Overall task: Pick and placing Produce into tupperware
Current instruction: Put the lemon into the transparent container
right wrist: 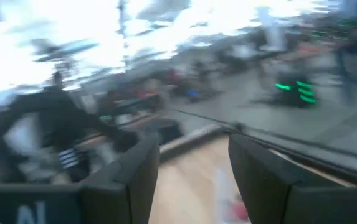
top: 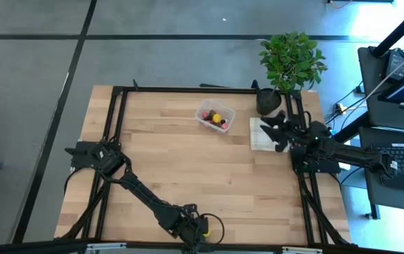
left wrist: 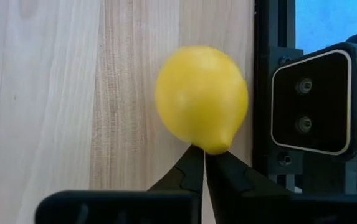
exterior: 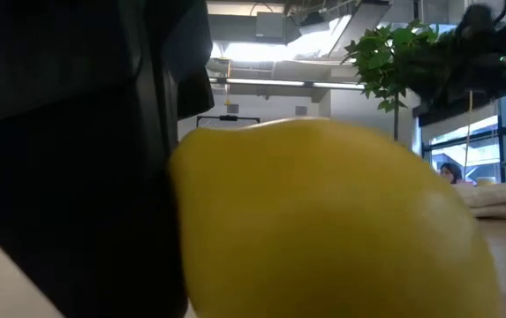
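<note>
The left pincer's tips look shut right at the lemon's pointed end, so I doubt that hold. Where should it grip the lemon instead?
Across the lemon's round middle, coming straight down with the fingers open. The left pincer is shut at the nipple end, which tapers and would slip; the widest part offers two opposing sides. The frame post stands close beside it.

The tupperware (top: 215,116) sits toward the table's (top: 187,169) back edge with some produce (top: 218,119) in it, a cloth (top: 261,134) just to its right, the potted plant (top: 286,67) behind that, and a lemon (top: 204,226) way up at the front edge.
</note>
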